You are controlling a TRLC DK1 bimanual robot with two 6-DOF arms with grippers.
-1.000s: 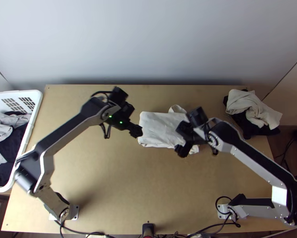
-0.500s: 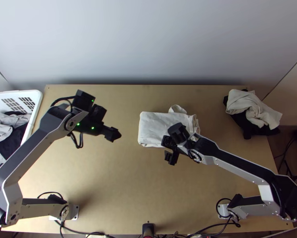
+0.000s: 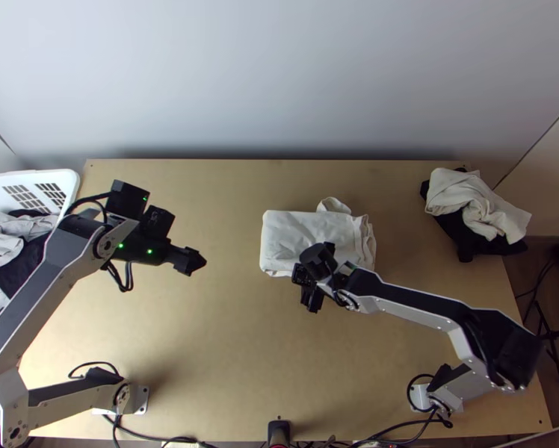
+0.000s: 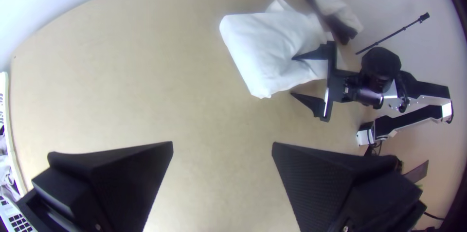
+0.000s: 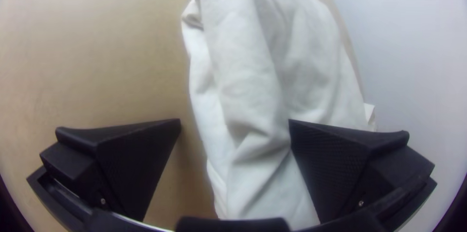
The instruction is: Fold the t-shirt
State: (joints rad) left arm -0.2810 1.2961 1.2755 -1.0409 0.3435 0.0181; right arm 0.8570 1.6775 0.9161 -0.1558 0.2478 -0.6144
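T-shirt (image 3: 287, 235): white and folded into a compact, roughly rectangular bundle, it lies near the middle of the wooden table (image 3: 205, 351), toward the far side, with a loop of cloth poking out along its far edge and uneven layers at its right end.
Left gripper (image 3: 192, 261): over bare wood to the left of the bundle and well apart from it, its two black fingers spread wide.
Right gripper (image 3: 303, 288): at the bundle's near edge, fingers wide apart, one over the white cloth and the other over the tabletop just beside it.
Right arm (image 3: 418, 302): it stretches in from the right and blocks the top view of part of the bundle's near right side.
Basket (image 3: 75, 187): white plastic, at the table's left edge, loaded with grey and dark clothes (image 3: 25, 257); the left arm (image 3: 33, 287) partly covers it.
Far right corner: a rumpled off-white cloth (image 3: 466, 200) sits bunched on a black one (image 3: 465, 245), well apart from the folded bundle.
Near edge: dark cables (image 3: 399, 430) trail beside a small black device (image 3: 279, 431) between the arms' bases.
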